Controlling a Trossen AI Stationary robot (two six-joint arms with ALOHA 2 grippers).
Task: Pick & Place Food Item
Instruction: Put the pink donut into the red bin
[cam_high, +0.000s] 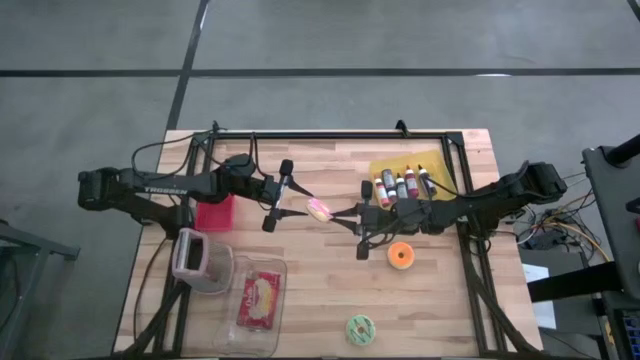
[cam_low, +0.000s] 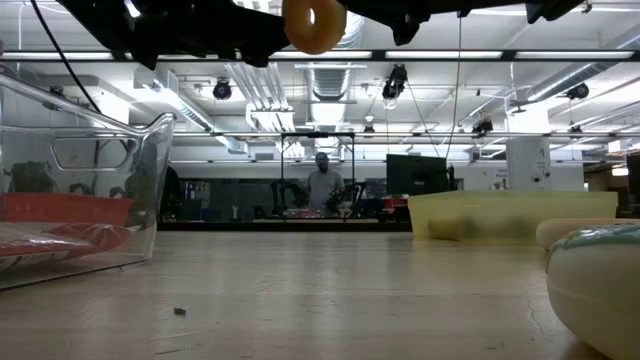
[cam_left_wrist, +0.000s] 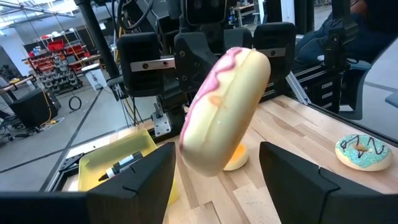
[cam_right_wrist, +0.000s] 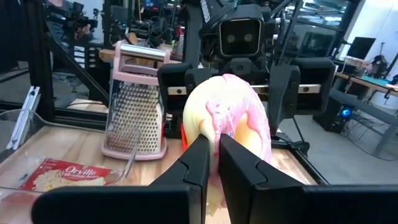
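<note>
A pink-frosted donut (cam_high: 318, 209) hangs in the air over the table's middle, standing on edge and tilted. At the top of the low view the donut (cam_low: 314, 25) shows its hole. My right gripper (cam_right_wrist: 216, 146) reaches in from the table's right and is shut on it. My left gripper (cam_left_wrist: 217, 152) faces it from the left and is open. Its two fingers stand on either side of the donut (cam_left_wrist: 224, 106), and I see no touch. My right gripper pinches the donut's ring at the end nearest it (cam_right_wrist: 214, 127) between its two fingers, which stand almost together. The fingers come level from the table's right. The donut is lifted clear of the table, on edge and tilted.
On the table lie an orange donut (cam_high: 401, 255), a green one (cam_high: 360, 328), a grater (cam_high: 190, 258), a clear container (cam_high: 255, 300) with a packet, a red item (cam_high: 214, 212) and a yellow tray (cam_high: 405, 165) holding bottles. A person stands in the room beyond.
</note>
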